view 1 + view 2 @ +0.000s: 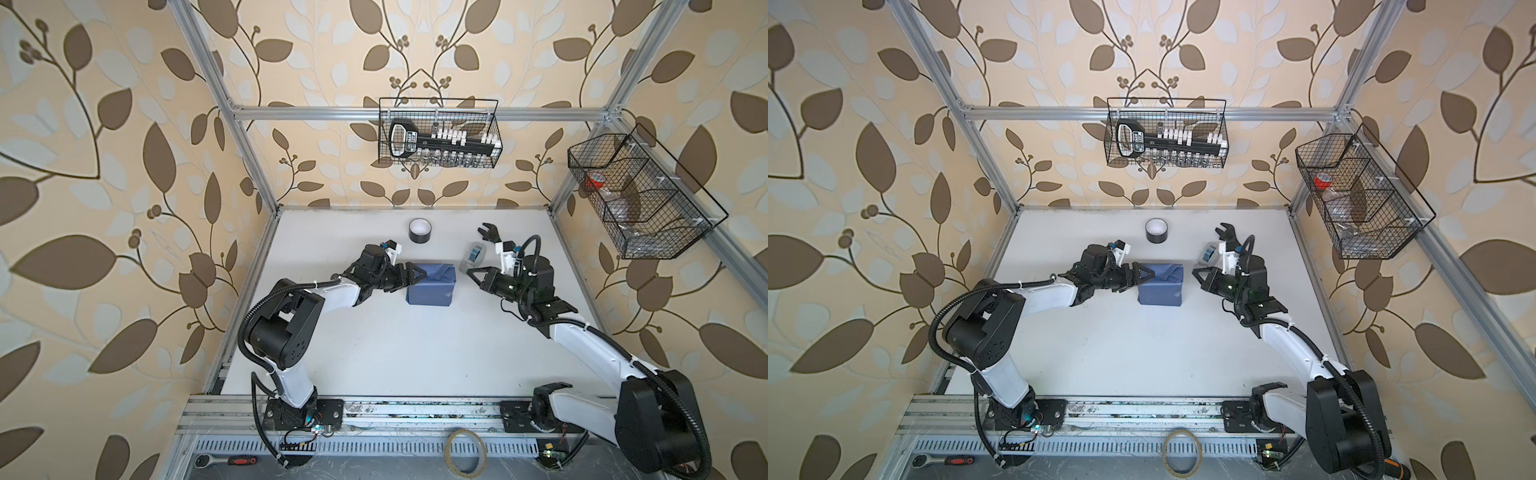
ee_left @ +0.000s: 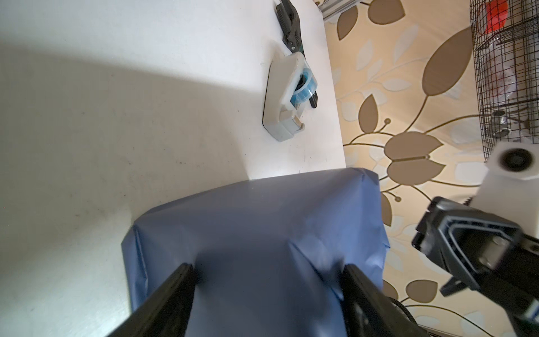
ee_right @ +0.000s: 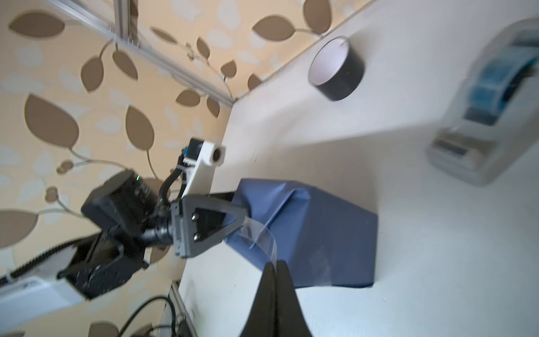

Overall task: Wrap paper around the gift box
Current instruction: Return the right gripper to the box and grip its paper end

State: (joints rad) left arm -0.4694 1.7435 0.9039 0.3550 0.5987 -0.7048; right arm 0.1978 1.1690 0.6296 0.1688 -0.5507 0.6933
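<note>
Currently the left gripper (image 1: 417,274) straddles the paper (image 1: 432,286)-wrapped gift box wide; right gripper (image 1: 471,272), pinching clear tape (image 3: 262,236), sits opposite.

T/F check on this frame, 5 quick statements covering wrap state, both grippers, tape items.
1. The dark gift box is still bare. False: it cannot be seen; the slate-blue wrapping paper covers the whole parcel.
2. The left gripper straddles one end of the parcel, fingers on either side. True.
3. The right gripper is wide open. False: its jaws are shut, pinching a strip of clear tape.
4. The black tape roll stands on the white table apart from the parcel. True.
5. The grey tape dispenser with blue tape sits in the wire basket. False: it rests on the table.
</note>
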